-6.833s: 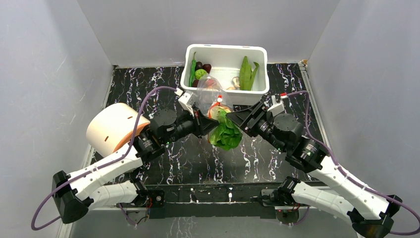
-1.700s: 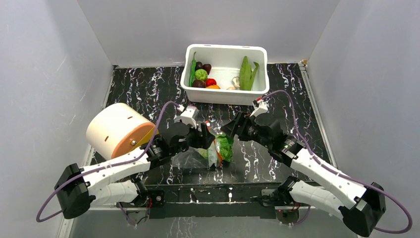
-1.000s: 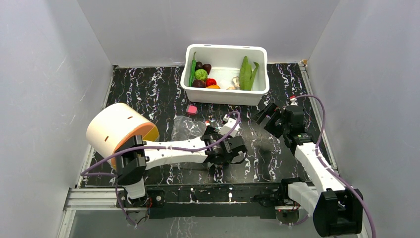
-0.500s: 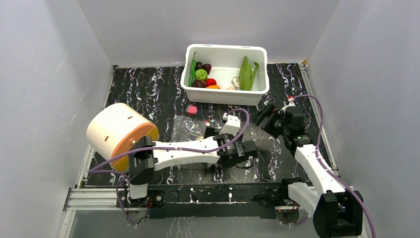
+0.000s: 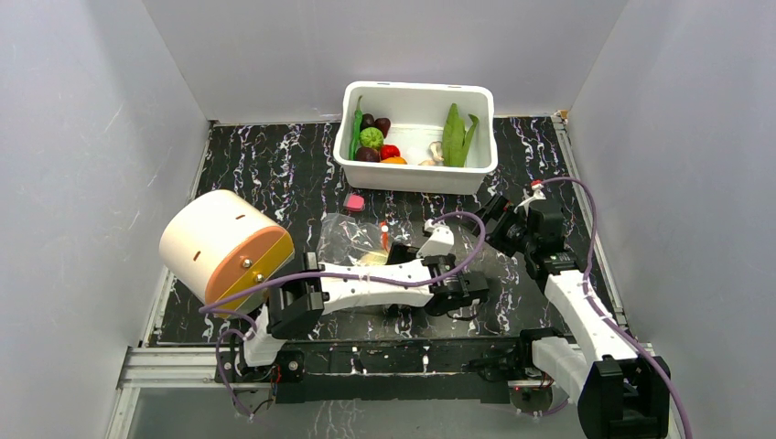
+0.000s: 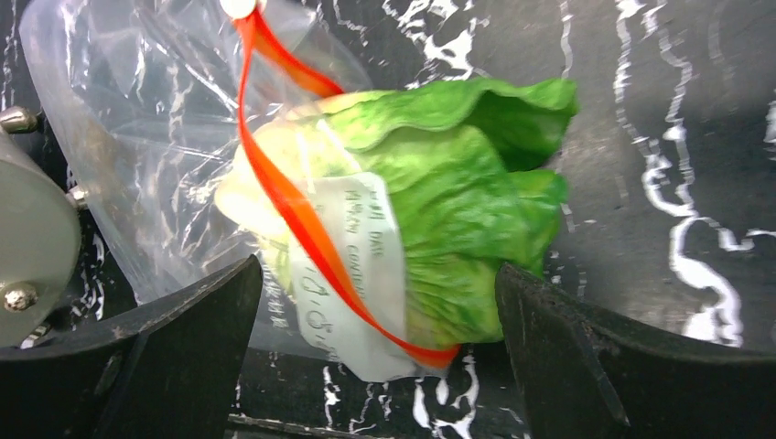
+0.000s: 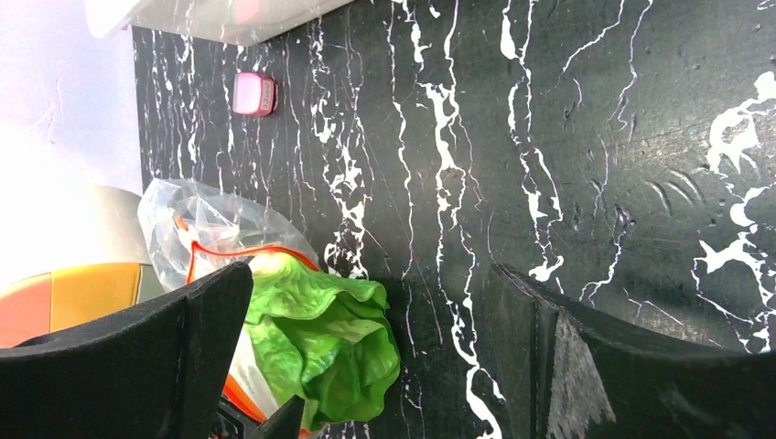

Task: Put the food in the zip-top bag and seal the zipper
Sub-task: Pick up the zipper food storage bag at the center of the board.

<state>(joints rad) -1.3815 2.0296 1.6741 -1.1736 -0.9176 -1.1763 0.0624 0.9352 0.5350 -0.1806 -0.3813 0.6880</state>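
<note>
1 zip-top bag [image 6: 137,119] flat on the black marbled table [image 6: 659,110], zipper [image 6: 293,210] unsealed, 1 cabbage [image 6: 458,192] half inside with leaves poking out; remaining food [image 5: 375,142] in white tub [image 5: 416,174]; left gripper [image 6: 377,274] and right gripper [image 7: 371,274] both spread apart, holding nothing.

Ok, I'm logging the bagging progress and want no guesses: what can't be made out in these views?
Top view: cabbage mostly hidden under the left arm.
Top view: mushrooms in the tub too small to count.
Left wrist view: print on the white label on the bag blurred.
Top and right wrist views: small pink item too small to identify.
</note>
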